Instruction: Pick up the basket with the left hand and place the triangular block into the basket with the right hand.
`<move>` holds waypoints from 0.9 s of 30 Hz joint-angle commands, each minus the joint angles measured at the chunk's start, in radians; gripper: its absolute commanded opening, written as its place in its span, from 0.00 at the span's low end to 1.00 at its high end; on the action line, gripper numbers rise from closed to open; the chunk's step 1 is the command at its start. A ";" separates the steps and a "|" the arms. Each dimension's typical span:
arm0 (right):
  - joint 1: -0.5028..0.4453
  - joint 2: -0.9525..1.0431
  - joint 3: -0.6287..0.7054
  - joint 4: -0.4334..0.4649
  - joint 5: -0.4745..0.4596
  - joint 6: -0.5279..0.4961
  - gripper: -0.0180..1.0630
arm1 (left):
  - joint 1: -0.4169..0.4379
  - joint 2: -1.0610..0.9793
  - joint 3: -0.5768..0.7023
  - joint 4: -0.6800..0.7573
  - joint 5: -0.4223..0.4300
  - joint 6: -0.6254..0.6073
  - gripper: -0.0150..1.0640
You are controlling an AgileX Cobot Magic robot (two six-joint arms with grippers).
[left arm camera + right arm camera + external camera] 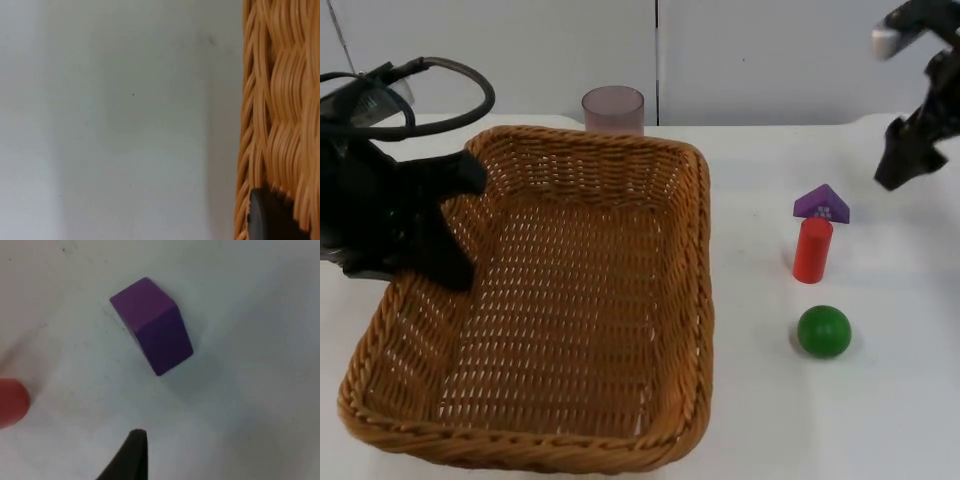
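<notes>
At the far left of the top view we see the left gripper [455,225] reaching from the upper left corner and pinching the left wall of the large woven wicker basket [620,430], one black finger inside the wall and one outside. The basket is a rounded rectangle of tan, ribbed cane with a braided rim and an open lattice floor, and it fills the left and centre of the frame. The left wrist view adds the close texture: thick twisted strands of the basket wall [285,110] stand beside the bare white table top [120,125], with a black fingertip [267,220] pressed against the weave.

Just behind the basket's far rim, at the upper centre, stands a translucent mauve plastic cup [613,108], close to the grey partition wall [770,50].

Right of the basket, well apart from it, three smooth blocks lie in a short column on the table: the purple triangular block [821,203] farthest back, a red cylinder [811,250] just in front of it, and a glossy green ball [823,331] nearest us.

At the upper right the right gripper [898,160] hangs from its bent arm, pointing down, above and to the right of the purple block and not touching it; we cannot tell how its fingers stand. The right wrist view shows the purple block [152,325] with flat faces and sharp edges, and the red cylinder's end [10,402] nearby.
</notes>
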 commanded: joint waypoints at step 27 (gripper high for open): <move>0.096 0.211 -0.019 0.111 -0.257 -0.152 0.80 | 0.003 -0.015 0.002 -0.054 -0.004 0.022 0.01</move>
